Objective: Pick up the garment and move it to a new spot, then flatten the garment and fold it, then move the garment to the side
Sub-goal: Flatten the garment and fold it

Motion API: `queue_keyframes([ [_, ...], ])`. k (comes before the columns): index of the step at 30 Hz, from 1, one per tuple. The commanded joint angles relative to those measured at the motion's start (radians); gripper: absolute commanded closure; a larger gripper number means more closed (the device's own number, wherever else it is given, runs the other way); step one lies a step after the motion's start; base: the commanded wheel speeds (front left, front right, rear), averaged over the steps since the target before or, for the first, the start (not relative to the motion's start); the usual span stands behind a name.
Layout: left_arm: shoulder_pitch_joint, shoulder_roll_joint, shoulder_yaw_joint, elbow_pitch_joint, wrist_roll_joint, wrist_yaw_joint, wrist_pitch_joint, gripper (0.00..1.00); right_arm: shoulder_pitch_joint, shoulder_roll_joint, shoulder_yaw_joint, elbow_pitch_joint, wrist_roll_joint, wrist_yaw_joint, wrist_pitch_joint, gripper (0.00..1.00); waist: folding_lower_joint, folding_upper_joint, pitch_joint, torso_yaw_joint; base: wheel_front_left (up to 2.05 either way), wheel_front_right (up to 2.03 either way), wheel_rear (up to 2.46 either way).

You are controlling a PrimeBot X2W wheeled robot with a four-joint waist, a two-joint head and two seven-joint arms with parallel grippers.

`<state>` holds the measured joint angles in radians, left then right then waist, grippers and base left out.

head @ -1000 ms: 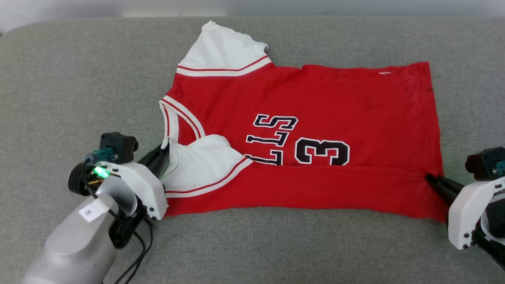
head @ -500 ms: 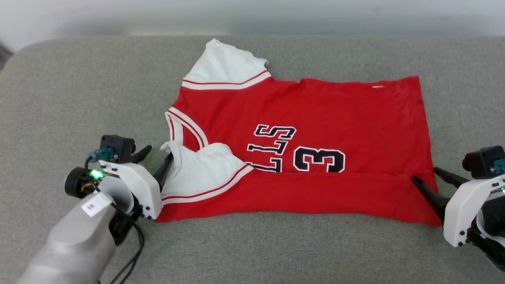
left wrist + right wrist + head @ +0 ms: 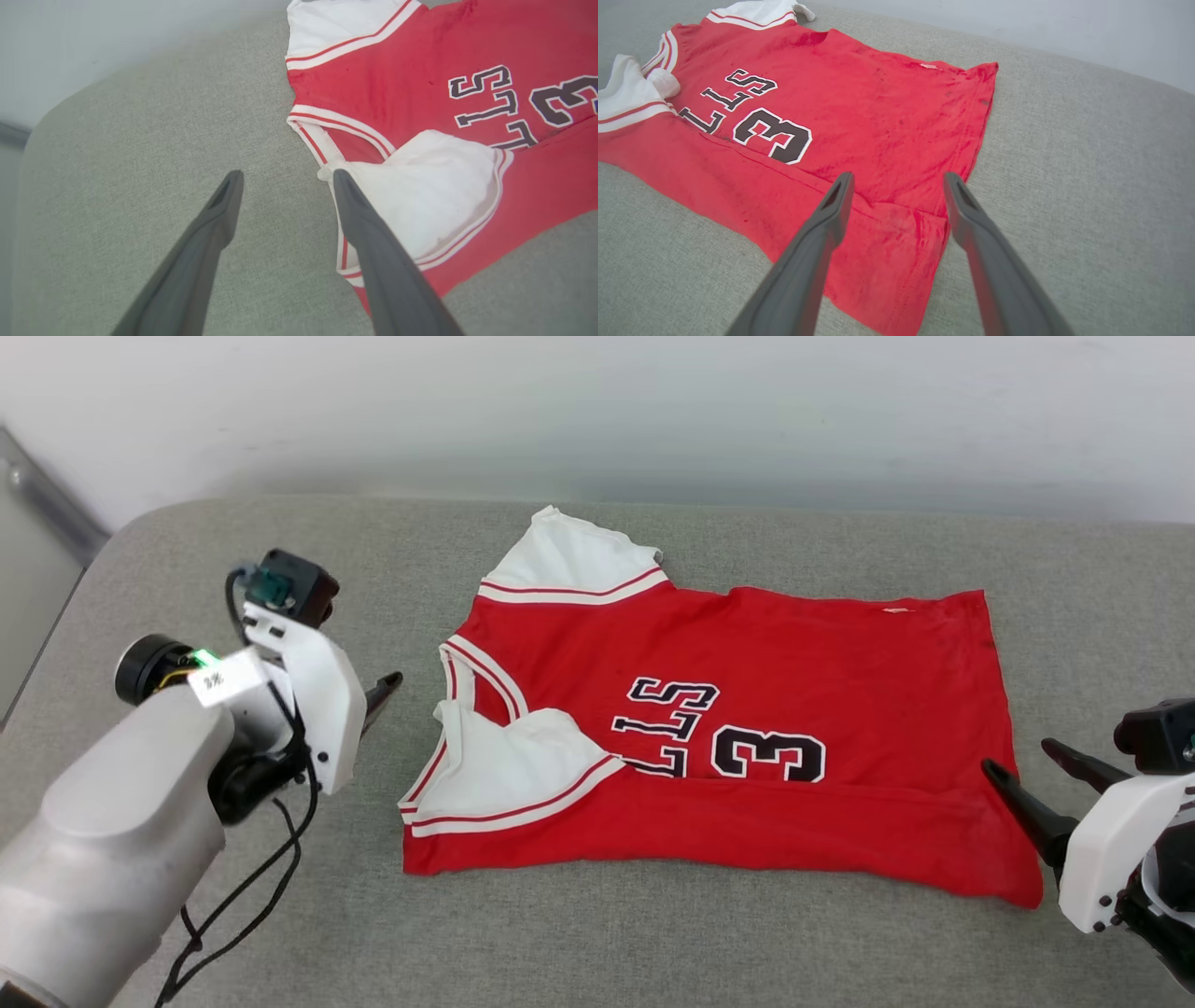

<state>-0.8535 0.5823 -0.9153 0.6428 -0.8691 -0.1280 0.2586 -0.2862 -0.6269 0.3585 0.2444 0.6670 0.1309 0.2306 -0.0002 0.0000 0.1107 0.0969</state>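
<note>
Table (image 3: pixel 653 933): grey woven covering with a rounded far-left corner; pale wall (image 3: pixel 597 411) behind.
Garment (image 3: pixel 840 663): red jersey lying flat at the middle of the table, collar toward the robot's left, hem (image 3: pixel 999 709) toward its right.
Fold: the near long edge is turned up over the front, covering the lower part of the black lettering (image 3: pixel 672 723) and the numeral 3 (image 3: pixel 767 756).
Far sleeve (image 3: pixel 569 560): white, spread out toward the wall.
Near sleeve (image 3: pixel 509 761): white with striped trim, folded in over the chest.
Left gripper (image 3: pixel 286 186): jaws spread and holding nothing, over bare table just beside the collar end.
Right gripper (image 3: pixel 1019 756): jaws spread and holding nothing, tips at the near hem corner; contact with the cloth cannot be told.
</note>
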Motion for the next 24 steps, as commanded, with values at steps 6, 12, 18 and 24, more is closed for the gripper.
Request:
queue_keyframes([
  [6,-0.054,0.039,-0.054,-0.126,-0.139,-0.001,0.314,0.0,0.017,0.024,-0.014,-0.018,-0.015,0.0,0.012,0.0,0.0002,0.0,0.012,-0.002,0.0,0.0,0.0],
  [12,-0.043,0.045,-0.102,-0.138,-0.212,-0.001,0.503,0.0,-0.007,0.033,-0.006,-0.035,-0.023,0.0,0.032,0.0,0.0002,0.0,0.037,-0.026,0.0,0.0,0.0],
  [18,-0.004,0.044,-0.144,-0.092,-0.219,-0.001,0.566,0.0,-0.03,0.041,0.004,-0.038,-0.023,0.0,0.045,0.0,0.0002,0.0,0.069,-0.058,0.0,0.0,0.0],
  [24,0.057,0.01,-0.15,-0.021,-0.25,0.001,0.538,0.0,-0.047,0.046,0.015,-0.033,-0.022,0.0,0.047,0.0,0.0002,0.0,0.097,-0.078,0.0,0.0,0.0],
])
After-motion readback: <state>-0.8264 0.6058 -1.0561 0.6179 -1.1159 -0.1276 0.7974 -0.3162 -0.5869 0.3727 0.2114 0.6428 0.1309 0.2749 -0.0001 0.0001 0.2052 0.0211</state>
